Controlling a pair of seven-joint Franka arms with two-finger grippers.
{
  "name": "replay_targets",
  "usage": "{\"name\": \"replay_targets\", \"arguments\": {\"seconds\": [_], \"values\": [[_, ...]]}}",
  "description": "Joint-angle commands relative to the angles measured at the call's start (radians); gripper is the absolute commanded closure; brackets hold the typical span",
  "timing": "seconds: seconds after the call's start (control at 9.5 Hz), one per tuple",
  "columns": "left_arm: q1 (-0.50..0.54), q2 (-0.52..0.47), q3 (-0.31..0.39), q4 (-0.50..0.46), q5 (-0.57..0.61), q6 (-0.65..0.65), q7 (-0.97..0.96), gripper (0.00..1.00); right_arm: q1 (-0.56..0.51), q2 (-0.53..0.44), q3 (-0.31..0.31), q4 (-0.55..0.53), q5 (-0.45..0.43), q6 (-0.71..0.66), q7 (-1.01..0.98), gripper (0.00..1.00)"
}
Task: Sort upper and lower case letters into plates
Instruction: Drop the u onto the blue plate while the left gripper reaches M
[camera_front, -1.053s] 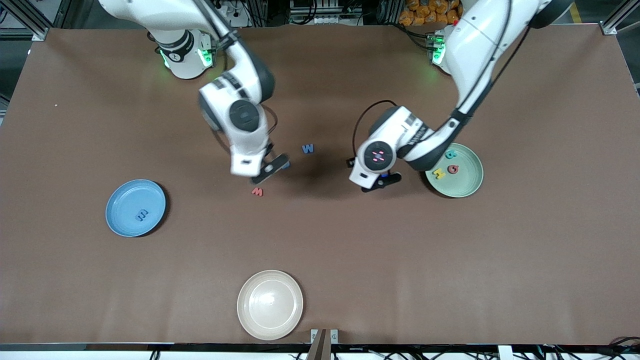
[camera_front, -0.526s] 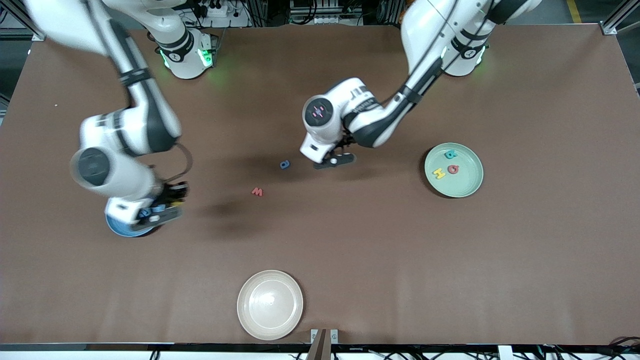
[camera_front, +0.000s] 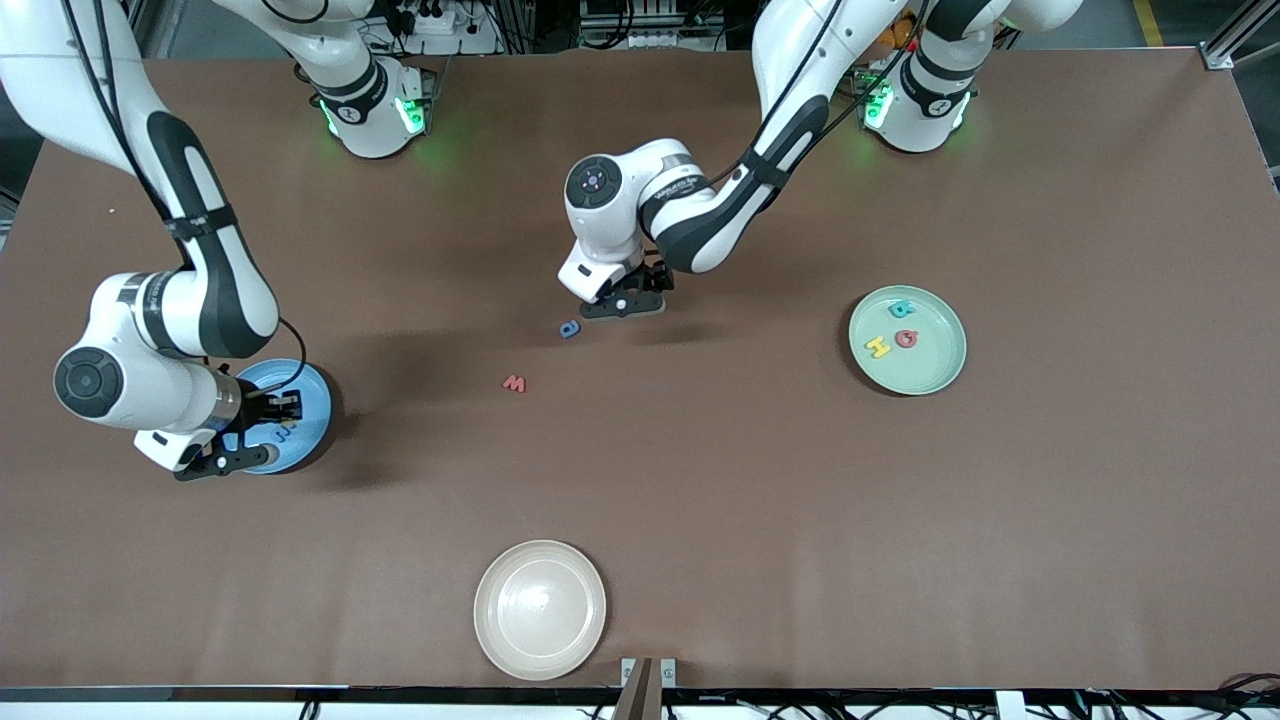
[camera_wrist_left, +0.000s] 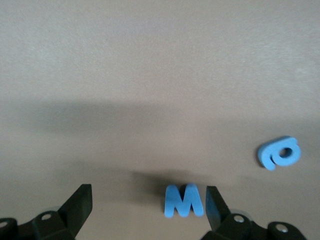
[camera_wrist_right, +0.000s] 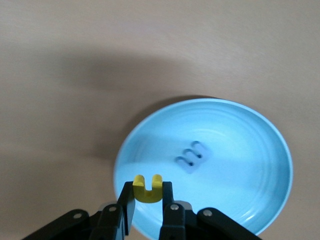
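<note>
My right gripper (camera_front: 250, 435) hangs over the blue plate (camera_front: 305, 395), shut on a small yellow letter (camera_wrist_right: 148, 188) shaped like a u. Beside the blue letter (camera_wrist_right: 191, 156) lying in that plate (camera_wrist_right: 240, 150), the held letter sits over the rim. My left gripper (camera_front: 625, 300) is low over the table's middle, open, with a blue M-shaped letter (camera_wrist_left: 184, 200) standing between its fingers, close to one finger (camera_wrist_left: 215, 207). Another blue letter (camera_front: 570, 328) and a red one (camera_front: 515, 383) lie on the table nearby. The mint green plate (camera_front: 935, 370) holds a teal, a yellow and a red letter.
A cream-white plate (camera_front: 540, 610) sits near the front edge of the table, nearer the camera than the loose letters. The brown table top (camera_front: 760, 500) spreads wide between the plates. Both arms' bases stand along the back edge.
My right arm has swung from the table's middle to the blue plate, carrying the yellow letter. My left arm has moved from beside the green plate to the middle, over the blue M-shaped letter.
</note>
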Motion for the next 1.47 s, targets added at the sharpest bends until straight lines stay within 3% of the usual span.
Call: {"name": "replay_targets", "arguments": {"seconds": [0.0,0.63,0.74,0.84,1.16,1.37], "values": [[-0.034,0.083,0.02,0.091,0.03,0.006,-0.091,0.0,-0.026,0.02,0.017,0.008,-0.021,-0.009,0.01,1.0],[-0.053,0.11,0.031,0.105,-0.028,0.011,-0.252,0.0,-0.027,0.02,0.017,-0.009,-0.019,-0.058,0.012,1.0],[-0.05,0.105,0.031,0.103,-0.047,0.011,-0.252,0.0,-0.027,0.02,0.017,-0.009,-0.021,-0.06,0.008,0.66],[-0.05,0.105,0.029,0.093,-0.053,0.011,-0.26,0.0,-0.03,0.021,0.017,-0.007,-0.021,-0.057,0.004,0.01],[-0.054,0.096,0.02,0.051,-0.056,0.011,-0.258,0.0,-0.058,0.02,0.02,0.005,-0.012,-0.057,0.004,0.0],[-0.051,0.087,0.02,0.048,-0.056,0.011,-0.246,0.08,-0.034,0.024,0.025,0.04,-0.01,-0.053,0.006,0.0]]}}
